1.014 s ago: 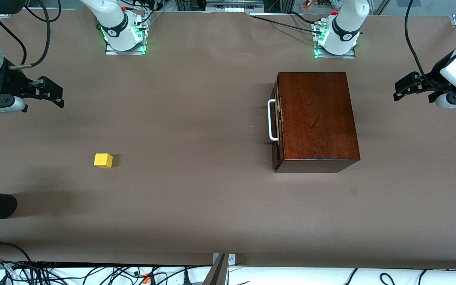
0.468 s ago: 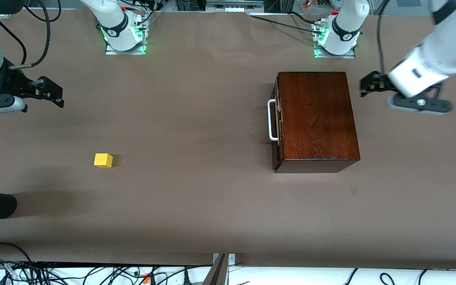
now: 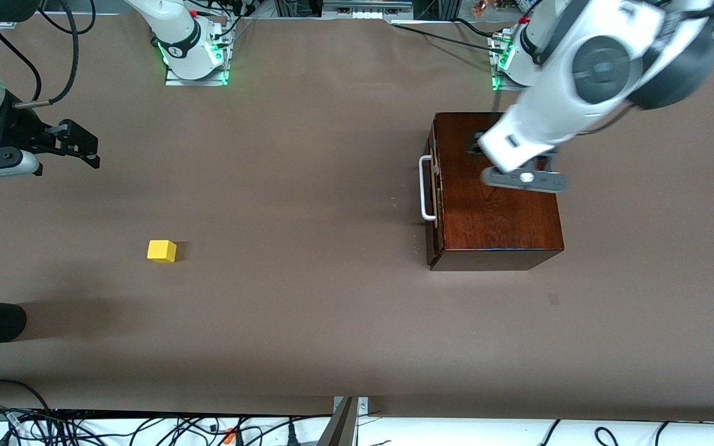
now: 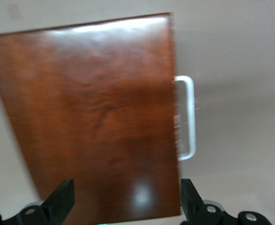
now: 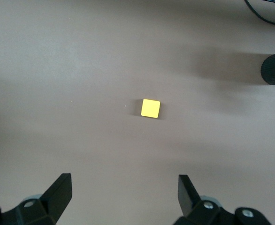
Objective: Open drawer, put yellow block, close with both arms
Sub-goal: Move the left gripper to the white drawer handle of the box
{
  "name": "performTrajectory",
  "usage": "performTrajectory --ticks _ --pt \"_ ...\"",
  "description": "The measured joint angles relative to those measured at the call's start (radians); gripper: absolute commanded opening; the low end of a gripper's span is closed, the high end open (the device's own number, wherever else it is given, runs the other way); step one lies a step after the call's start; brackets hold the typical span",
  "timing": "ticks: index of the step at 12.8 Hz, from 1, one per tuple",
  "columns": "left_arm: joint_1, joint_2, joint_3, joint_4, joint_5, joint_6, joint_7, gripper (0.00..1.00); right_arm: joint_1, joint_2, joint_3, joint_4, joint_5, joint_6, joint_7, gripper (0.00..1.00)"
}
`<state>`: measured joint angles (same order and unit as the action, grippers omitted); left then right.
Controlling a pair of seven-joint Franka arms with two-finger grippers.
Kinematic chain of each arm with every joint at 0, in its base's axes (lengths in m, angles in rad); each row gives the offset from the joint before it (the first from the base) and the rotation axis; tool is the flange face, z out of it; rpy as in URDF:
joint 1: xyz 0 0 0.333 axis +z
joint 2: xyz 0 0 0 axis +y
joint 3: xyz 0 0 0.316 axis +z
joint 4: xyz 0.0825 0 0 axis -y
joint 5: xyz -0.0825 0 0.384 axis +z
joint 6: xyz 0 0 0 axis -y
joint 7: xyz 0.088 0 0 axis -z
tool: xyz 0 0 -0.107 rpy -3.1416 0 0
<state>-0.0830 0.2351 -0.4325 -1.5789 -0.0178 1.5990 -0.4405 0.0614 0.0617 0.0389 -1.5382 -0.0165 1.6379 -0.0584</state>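
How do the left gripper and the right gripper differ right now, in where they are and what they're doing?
The left gripper hangs over the mahogany box, off to the side of the shut drawer's white handle; the right gripper waits at the right arm's end of the table, over bare tabletop. The left wrist view is filled by the box, while the right wrist view shows the yellow block apart on the table. Both grippers are open and hold nothing.

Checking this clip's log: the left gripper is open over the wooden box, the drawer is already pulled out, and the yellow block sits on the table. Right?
One error: the drawer is shut, its front flush with the wooden box, as the front view shows. The left gripper is open over the box, and the yellow block sits on the table.
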Motion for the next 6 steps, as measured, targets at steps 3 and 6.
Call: performTrajectory --ticks 3,6 --pt "-0.13 0.083 -0.005 0.0 0.077 0.1 -0.178 1.0 0.0 0.0 0.0 0.0 0.0 0.0 0.0 1.0" --pt "-0.251 0.173 -0.007 0.0 0.209 0.172 -0.335 1.0 0.0 0.0 0.0 0.0 0.0 0.0 0.0 1.0"
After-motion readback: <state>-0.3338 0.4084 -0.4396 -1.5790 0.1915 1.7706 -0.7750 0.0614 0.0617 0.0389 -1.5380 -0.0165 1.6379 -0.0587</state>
